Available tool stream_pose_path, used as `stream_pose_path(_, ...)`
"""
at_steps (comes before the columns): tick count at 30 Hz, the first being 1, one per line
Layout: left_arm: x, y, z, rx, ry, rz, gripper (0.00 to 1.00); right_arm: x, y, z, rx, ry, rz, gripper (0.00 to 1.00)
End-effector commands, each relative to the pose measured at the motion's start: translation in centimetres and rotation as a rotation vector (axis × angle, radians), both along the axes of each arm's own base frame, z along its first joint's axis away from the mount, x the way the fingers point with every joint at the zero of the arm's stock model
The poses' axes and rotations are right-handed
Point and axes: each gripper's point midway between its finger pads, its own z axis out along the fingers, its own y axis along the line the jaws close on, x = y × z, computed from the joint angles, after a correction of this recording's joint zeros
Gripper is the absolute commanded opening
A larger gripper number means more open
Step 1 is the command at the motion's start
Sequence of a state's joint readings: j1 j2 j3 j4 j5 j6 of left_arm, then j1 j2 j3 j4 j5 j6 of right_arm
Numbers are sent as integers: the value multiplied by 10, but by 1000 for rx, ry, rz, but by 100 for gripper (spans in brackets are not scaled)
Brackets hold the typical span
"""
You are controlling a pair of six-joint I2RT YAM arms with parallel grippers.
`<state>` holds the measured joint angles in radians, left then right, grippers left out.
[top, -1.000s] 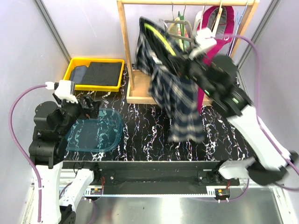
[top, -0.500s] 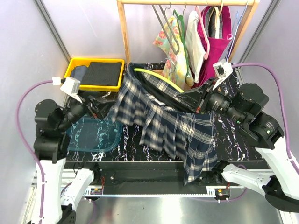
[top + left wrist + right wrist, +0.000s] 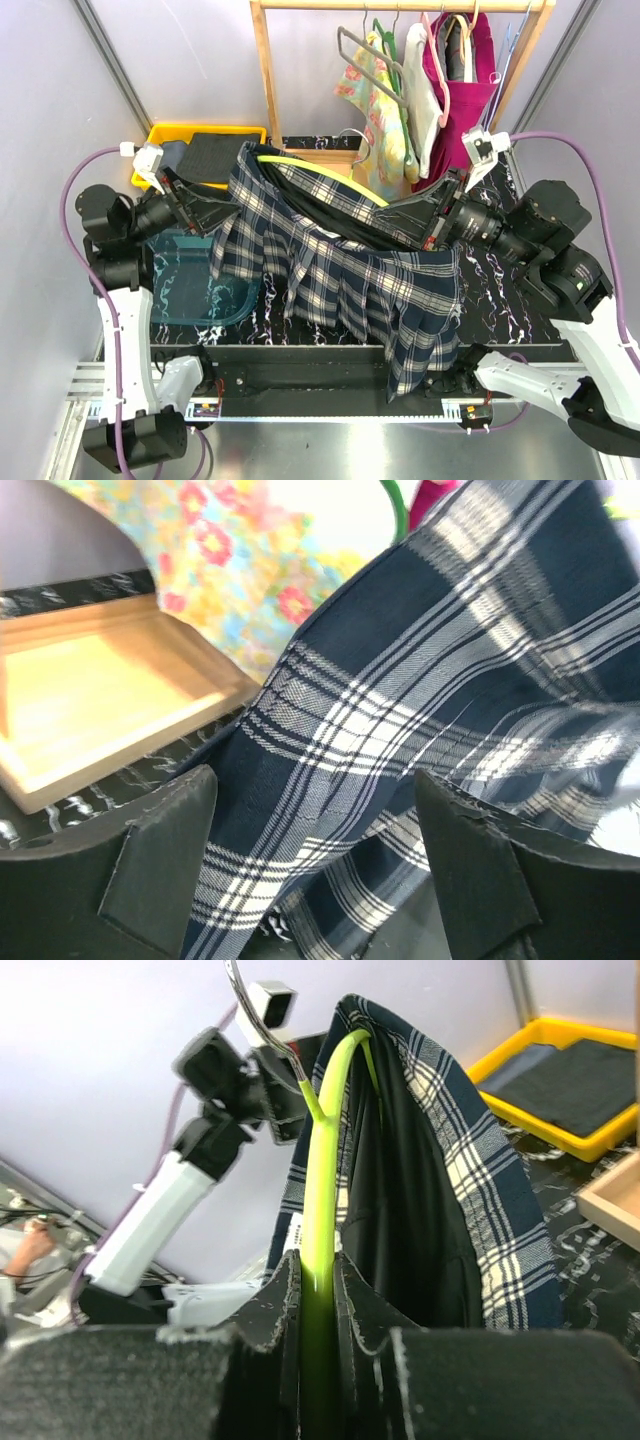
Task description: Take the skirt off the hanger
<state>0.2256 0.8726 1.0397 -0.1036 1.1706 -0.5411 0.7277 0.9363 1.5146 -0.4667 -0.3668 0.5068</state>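
R claw [image 3: 318, 1290] pinches lime hanger [image 3: 322, 1180], plaid skirt [image 3: 350, 270] draped over it above counter; L claw [image 3: 315, 830] spread wide at skirt's edge.

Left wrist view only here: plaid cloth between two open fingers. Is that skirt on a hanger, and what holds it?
Observer: Yes. The right gripper is shut on a lime-green hanger, with the plaid skirt draped over it.
Operator: Is the hanger on the rack?
Observer: No. It is held out over the table, off the wooden rack.
Operator: Where does the hem end?
Observer: In the top view it hangs past the table's near edge.
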Motion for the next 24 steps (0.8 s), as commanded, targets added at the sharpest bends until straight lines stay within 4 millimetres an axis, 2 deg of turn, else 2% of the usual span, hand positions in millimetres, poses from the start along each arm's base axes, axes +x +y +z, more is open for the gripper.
stream_pose_path(1,-12,-7,4,21,-63,-125,79,-35,-15,81,243,-178,78,0)
stream_pose_path(2,-8,-5,3,52,-110,-109,78,-35,-14,81,248,-178,83,0)
stream_pose_path(3,-4,-3,-1,47,-79,-90,78,-35,-13,82,254,-173,89,0)
stream_pose_path(7,-5,-6,6,26,-69,-136,76,-34,-11,82,263,-157,98,0)
stream_pose_path(10,-11,-12,9,23,-65,-215,54,-28,-6,75,264,-139,93,0)
stream_pose_path(11,-14,-14,10,24,-62,-244,28,-27,-6,73,266,-135,94,0)
stream_pose_path(13,-21,-18,12,30,-50,-323,5,-18,3,60,247,-107,93,0)
stream_pose_path(14,-23,-18,13,25,-36,-336,0,-15,6,53,236,-97,93,0)
stream_pose_path(16,-23,-17,19,25,-26,-354,0,-1,17,29,194,-52,84,0)
stream_pose_path(18,-23,-17,22,24,-20,-362,3,5,24,15,182,-26,90,0)
stream_pose_path(19,-25,-18,25,29,-33,-363,3,9,29,2,167,0,93,0)
stream_pose_path(24,-30,-22,33,46,-95,-329,0,17,51,-29,114,33,118,0)
